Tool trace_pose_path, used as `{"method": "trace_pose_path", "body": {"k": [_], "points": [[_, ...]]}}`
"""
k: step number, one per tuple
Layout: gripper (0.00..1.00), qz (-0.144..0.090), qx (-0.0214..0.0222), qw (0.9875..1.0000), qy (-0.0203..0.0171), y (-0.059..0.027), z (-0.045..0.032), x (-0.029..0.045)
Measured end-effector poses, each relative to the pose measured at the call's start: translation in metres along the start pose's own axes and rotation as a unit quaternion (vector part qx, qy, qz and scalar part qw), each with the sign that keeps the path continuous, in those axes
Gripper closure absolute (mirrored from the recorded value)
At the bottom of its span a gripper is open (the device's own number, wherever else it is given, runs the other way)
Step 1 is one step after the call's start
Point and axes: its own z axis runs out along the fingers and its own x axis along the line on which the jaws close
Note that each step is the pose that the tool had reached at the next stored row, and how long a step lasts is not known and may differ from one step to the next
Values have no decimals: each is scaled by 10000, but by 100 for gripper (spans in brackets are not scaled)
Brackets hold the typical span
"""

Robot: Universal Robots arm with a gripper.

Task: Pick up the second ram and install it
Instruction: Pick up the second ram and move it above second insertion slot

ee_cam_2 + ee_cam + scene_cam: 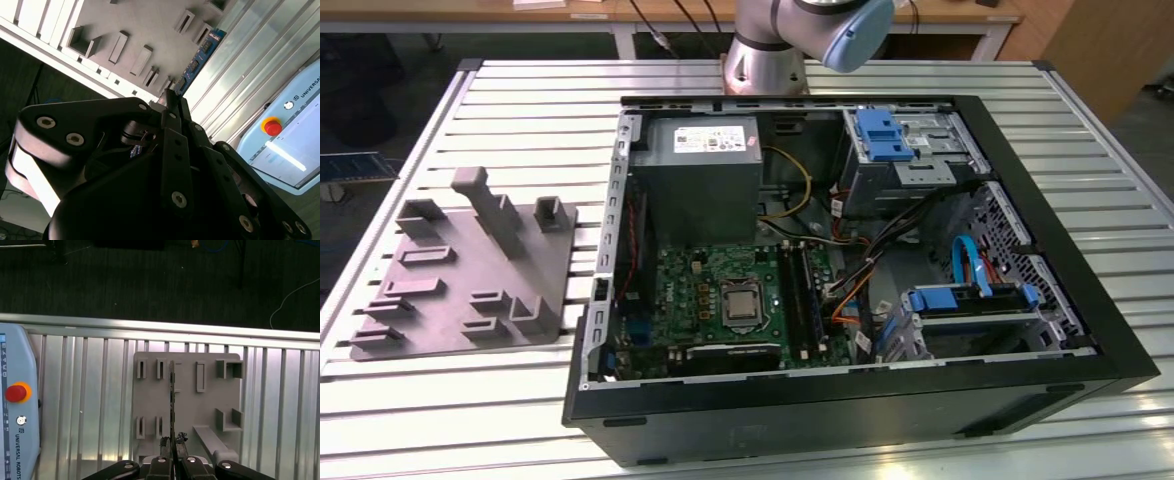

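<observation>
Second ram (199,59): slim bluish-green stick, black chips.
One end pinched in tool (172,441); edge-on against grey tray (210,405).

we see the black gripper (170,96) up close, big and dark. its two fingers (181,114) are pressed together on one end of the second ram (201,54). the ram is a thin blue-green stick with small black chips, and it pokes out away from the fingers. behind it lies the grey tray (145,20) with little slots, on the shiny table (240,70) made of long strips. a pale blue box (295,150) with a red button (273,126) also lies on the table.
</observation>
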Motion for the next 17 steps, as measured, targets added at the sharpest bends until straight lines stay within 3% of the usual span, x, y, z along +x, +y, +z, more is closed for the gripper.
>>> {"method": "trace_pose_path", "body": {"k": [17], "points": [[86,0,0,10000,0,-1,-255,-10]]}}
